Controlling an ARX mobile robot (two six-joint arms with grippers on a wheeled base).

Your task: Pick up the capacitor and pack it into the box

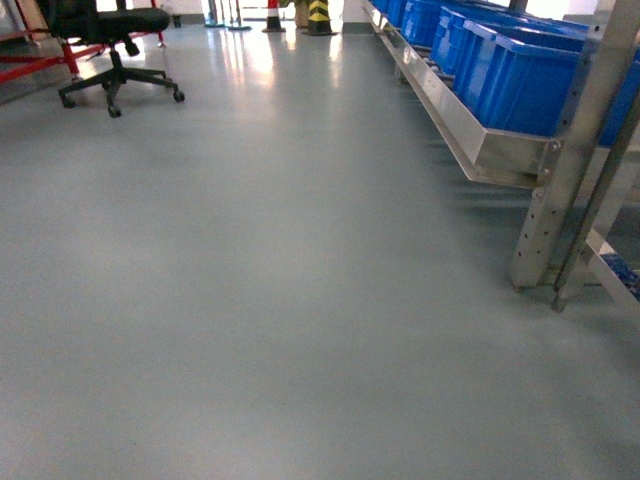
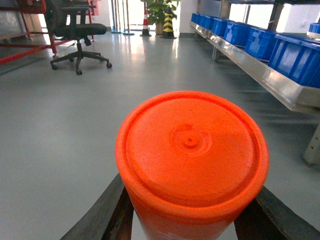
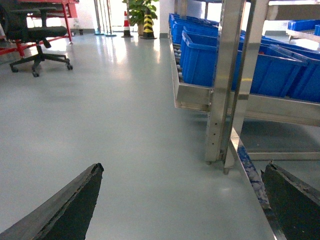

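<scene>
Looking through the left wrist camera, I see a fat bright-orange plastic cylinder with a moulded round end cap [image 2: 191, 160] filling the lower centre of the frame; I take it for the capacitor. My left gripper [image 2: 187, 215] is clamped on it, the two dark fingers [image 2: 107, 212] pressing its sides at the bottom edge, one at lower left and one at lower right. The cap faces the lens, with a small raised dimple at its centre.

My right gripper [image 3: 182, 200] is spread wide and empty: one black finger [image 3: 70, 207] sits in the lower left of its wrist view and the other in the lower right corner, with bare floor between them.

The glossy grey floor [image 1: 250, 300] takes up most of the head view, and neither arm shows in it. A silver metal rack with a perforated upright post [image 1: 560, 170] runs down the right side, carrying a row of large blue plastic crates [image 1: 520, 70] on its sloped shelf. A black wheeled office chair [image 1: 115, 45] stands in the upper left, beside red metal tubing [image 1: 30, 65]. At the top centre stand an orange-and-white traffic cone [image 1: 273, 15] and a yellow-and-black striped post [image 1: 318, 15]; a leafy green potted plant [image 3: 137, 7] shows behind them in the right wrist view.

I cannot find the packing tub in any view.
</scene>
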